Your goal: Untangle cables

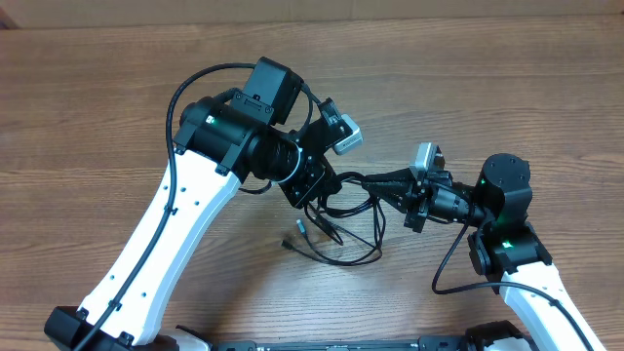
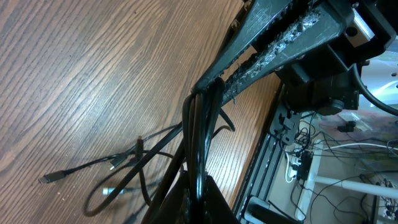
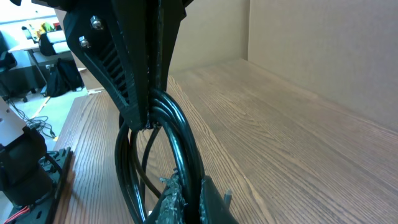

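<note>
A bundle of thin black cables [image 1: 343,226] hangs tangled above the wooden table [image 1: 117,107] between the two arms. My left gripper [image 1: 322,191] is shut on the cables [image 2: 196,124], which hang down from its fingers [image 2: 198,177]. My right gripper [image 1: 378,181] reaches in from the right and is shut on the same bundle [image 3: 180,130], a short way from the left one. In the right wrist view its jaws [image 3: 189,177] pinch the strands. Loose loops and plug ends [image 2: 46,179] hang over the table, one silver-tipped [image 2: 107,191].
The table's front edge with a metal rail [image 2: 264,155] runs on the near side of the cables. A cardboard wall [image 3: 311,37] stands at the table's far side. The right arm's own thick black cable [image 1: 450,265] loops beside its base.
</note>
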Controlling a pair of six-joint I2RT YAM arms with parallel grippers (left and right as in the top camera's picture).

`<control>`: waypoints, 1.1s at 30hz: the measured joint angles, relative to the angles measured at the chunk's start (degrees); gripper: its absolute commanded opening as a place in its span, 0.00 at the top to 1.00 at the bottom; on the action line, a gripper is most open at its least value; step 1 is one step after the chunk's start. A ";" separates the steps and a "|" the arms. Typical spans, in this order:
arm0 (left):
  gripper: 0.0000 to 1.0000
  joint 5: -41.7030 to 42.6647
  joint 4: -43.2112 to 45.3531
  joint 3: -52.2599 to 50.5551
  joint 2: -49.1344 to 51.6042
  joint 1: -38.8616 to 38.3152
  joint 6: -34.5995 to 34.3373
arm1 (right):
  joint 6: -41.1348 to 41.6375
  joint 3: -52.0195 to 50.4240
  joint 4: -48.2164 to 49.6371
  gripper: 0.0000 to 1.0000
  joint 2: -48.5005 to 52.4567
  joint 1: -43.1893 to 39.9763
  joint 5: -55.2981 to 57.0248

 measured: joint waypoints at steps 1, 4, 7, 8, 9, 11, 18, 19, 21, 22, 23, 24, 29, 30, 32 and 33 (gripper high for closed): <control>0.96 0.00 0.00 0.00 0.00 0.00 0.00 | 0.02 0.00 0.02 0.96 0.00 0.00 0.00; 0.95 0.00 0.00 0.00 0.00 0.00 0.00 | 0.02 0.00 0.00 0.96 0.00 0.02 0.00; 0.94 0.00 0.02 0.00 0.00 0.00 0.00 | 0.00 0.00 0.02 0.96 0.00 0.02 -0.02; 0.94 0.00 0.04 0.00 0.00 0.00 0.00 | 0.02 0.00 0.00 0.96 0.00 0.00 -0.02; 0.93 0.02 0.07 0.00 0.00 0.00 0.02 | 0.02 0.00 -0.04 0.96 0.00 0.00 -0.02; 0.93 0.02 0.28 0.00 0.00 0.00 0.00 | 0.00 0.00 -0.04 0.96 0.00 0.00 0.00; 0.96 -0.02 1.36 0.00 0.00 0.17 -0.26 | 0.04 0.00 -0.02 0.96 0.00 0.00 0.24; 0.96 -0.09 1.84 0.00 0.00 0.37 -0.72 | 0.02 0.00 -0.04 0.96 0.00 0.00 0.42; 0.96 -0.20 3.15 0.00 0.00 0.92 -2.51 | 0.04 0.00 0.00 0.96 0.00 0.00 0.68; 0.96 -0.15 3.61 0.00 0.00 1.31 -3.39 | 0.09 0.00 0.09 0.96 0.00 0.00 0.87; 0.96 0.07 3.93 0.00 0.00 1.70 -4.17 | 0.07 0.00 0.11 0.96 0.00 0.00 0.98; 0.96 0.33 4.09 0.00 0.00 2.12 -5.03 | 0.07 0.02 0.22 0.96 0.00 0.00 1.03; 0.96 2.47 4.07 0.00 0.00 3.69 -6.71 | 0.11 0.52 0.44 0.96 0.00 0.04 1.05; 0.96 2.71 4.07 0.00 0.00 3.80 -6.88 | 0.09 0.57 0.42 0.96 0.00 0.04 1.03; 0.96 2.86 4.02 0.00 0.00 3.87 -7.32 | 0.09 0.57 0.42 0.96 0.00 0.04 1.03; 0.95 2.86 4.02 0.00 0.00 3.87 -7.56 | 0.09 0.57 0.39 0.96 0.00 0.04 1.05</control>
